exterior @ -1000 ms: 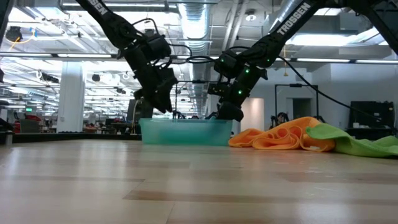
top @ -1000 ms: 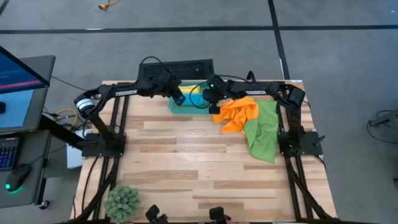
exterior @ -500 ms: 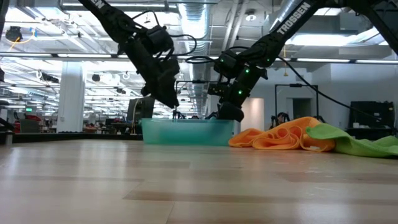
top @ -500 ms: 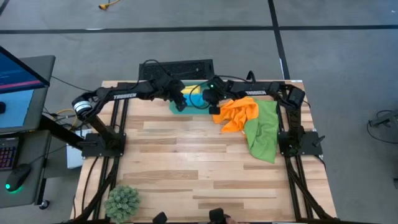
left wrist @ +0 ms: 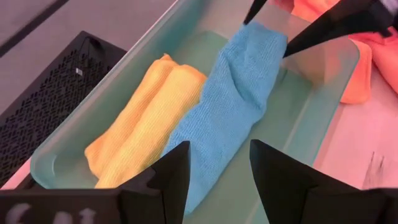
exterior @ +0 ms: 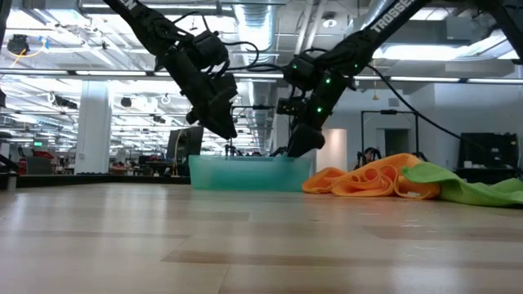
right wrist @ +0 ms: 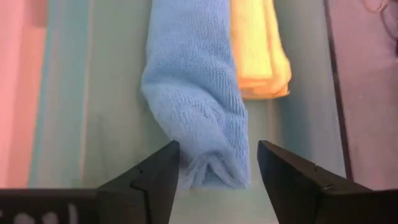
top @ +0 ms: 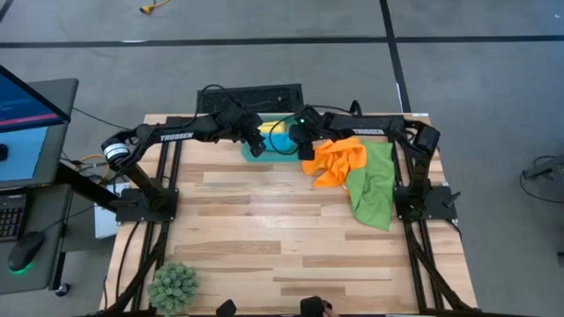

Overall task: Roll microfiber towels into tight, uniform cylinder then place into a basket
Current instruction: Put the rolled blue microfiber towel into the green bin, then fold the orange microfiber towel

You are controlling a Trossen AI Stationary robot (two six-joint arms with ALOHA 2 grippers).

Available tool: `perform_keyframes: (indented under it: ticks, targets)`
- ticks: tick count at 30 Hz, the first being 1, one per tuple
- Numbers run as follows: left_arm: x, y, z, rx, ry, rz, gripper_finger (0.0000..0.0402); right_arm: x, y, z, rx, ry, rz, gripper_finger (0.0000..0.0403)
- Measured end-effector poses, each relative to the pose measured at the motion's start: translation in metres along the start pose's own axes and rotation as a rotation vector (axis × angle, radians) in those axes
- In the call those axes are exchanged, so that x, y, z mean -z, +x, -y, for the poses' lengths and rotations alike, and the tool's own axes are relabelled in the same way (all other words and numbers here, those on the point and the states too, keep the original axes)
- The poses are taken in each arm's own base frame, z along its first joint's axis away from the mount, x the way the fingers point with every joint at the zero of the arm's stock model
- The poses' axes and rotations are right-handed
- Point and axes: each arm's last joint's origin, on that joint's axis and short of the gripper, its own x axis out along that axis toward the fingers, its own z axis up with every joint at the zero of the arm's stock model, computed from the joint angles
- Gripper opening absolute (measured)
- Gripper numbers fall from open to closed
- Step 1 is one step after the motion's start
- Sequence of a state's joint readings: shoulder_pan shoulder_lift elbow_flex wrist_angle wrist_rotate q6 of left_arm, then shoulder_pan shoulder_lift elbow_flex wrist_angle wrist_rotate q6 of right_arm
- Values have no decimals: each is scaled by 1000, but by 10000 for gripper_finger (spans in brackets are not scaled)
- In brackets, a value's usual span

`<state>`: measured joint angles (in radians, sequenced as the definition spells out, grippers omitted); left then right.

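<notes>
The teal basket [top: 249,153] stands at the table's far edge. In it a rolled blue towel [right wrist: 193,87] and a rolled yellow towel [left wrist: 143,118] lie side by side on its floor. My right gripper [right wrist: 219,155] hangs open just above the blue roll's right end, one finger on each side, apart from it. My left gripper [left wrist: 219,155] is open above the basket's left end [top: 256,141], with nothing between its fingers. An orange towel [top: 339,160] lies crumpled to the basket's right, partly over a green towel [top: 374,187] spread on the table.
A black grated rectangle [top: 251,95] lies just behind the basket. A small green plant [top: 174,284] stands at the near left corner. The two arms' frames run along the table's left and right sides. Bare wood [top: 264,220] stretches from the basket to the near edge.
My right gripper has opened, let go of the blue roll and risen a little; the roll stays lying in the basket. My left gripper has shifted slightly toward the table's right, over the basket's left end, and then kept still.
</notes>
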<state>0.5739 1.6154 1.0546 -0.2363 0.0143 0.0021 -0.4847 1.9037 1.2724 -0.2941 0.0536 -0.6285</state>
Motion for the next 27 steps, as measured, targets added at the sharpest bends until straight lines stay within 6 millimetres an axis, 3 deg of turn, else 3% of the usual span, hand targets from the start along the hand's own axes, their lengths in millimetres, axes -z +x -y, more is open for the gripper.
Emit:
perform_keyframes:
  ticks: [11,19,22,27]
  targets:
    - [1,-1,0,0,6,-8,157,3,-27,-1,-42,46,-60,218]
    - [-1,-29,16,35,33,-16,157,5,-86,0,-96,171,-62,190]
    - [0,-34,34,50,74,-16,157,13,-101,-9,-158,224,-48,179]
    - [14,-30,61,28,132,-23,157,36,-111,-45,-199,255,-78,158]
